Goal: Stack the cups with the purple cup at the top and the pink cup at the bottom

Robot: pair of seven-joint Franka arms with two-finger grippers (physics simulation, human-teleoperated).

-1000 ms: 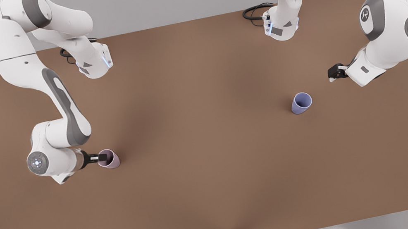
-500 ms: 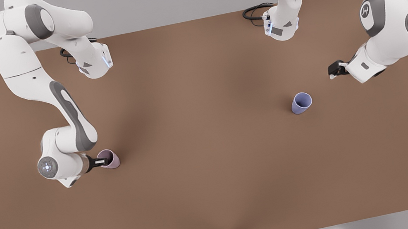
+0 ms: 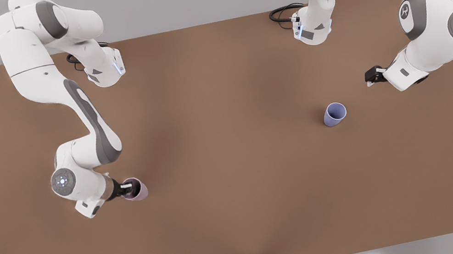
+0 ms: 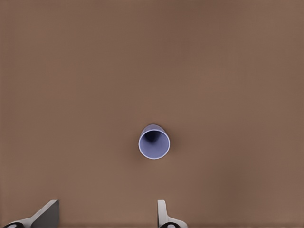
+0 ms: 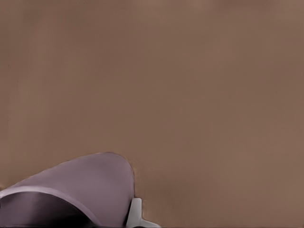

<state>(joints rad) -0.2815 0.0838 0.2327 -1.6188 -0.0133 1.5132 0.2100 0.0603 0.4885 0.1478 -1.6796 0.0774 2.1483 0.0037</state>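
1. Pink cup (image 3: pixel 137 191) upright, mouth up, at front view's left, rim pinched in right gripper (image 3: pixel 126 187)
2. Purple cup (image 3: pixel 334 114) upright on table (image 3: pixel 237 190), right side
3. Left gripper (image 3: pixel 371 78) spread wide, near it

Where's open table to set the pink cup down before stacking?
The broad middle of the table, between the pink cup in the right gripper and the purple cup, is bare. It is tighter beside the purple cup, where the open left gripper hovers.
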